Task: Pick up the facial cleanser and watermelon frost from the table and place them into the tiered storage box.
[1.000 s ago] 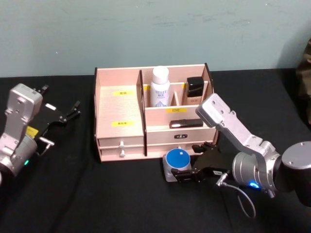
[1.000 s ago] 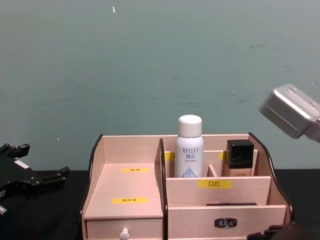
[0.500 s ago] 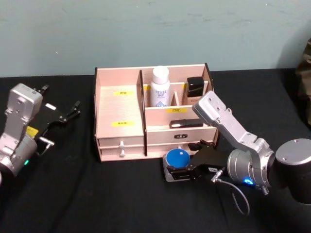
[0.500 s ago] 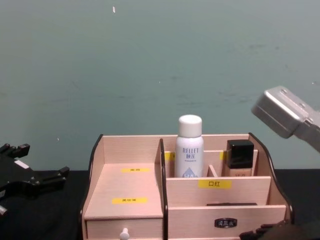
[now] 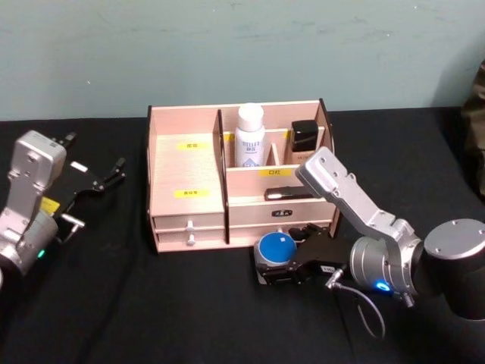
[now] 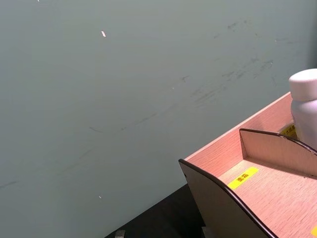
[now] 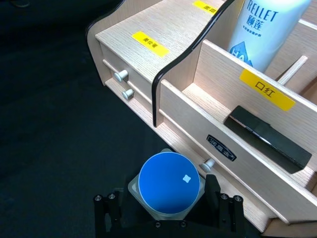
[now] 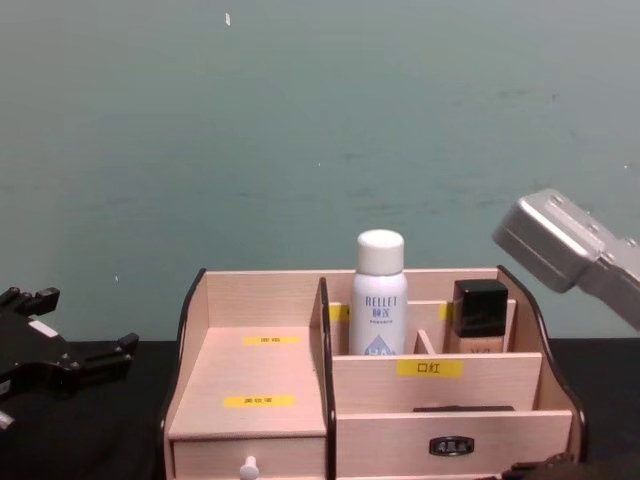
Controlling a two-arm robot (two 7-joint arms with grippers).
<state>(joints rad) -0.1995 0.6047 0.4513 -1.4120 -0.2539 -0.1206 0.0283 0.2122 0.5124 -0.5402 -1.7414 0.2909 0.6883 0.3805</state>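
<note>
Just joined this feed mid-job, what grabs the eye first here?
The right gripper open around the blue-lidded watermelon frost on the table, right in front of the drawers of the tiered storage box. Next, the white facial cleanser standing upright in a rear compartment of the box, beside a black-capped bottle. The left gripper sits parked, open, at the far left.

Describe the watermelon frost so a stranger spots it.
Start at the wooden tiered storage box on the black table. In front of its right side, within the right gripper, sits the watermelon frost: the only squat jar with a round blue lid.
</note>
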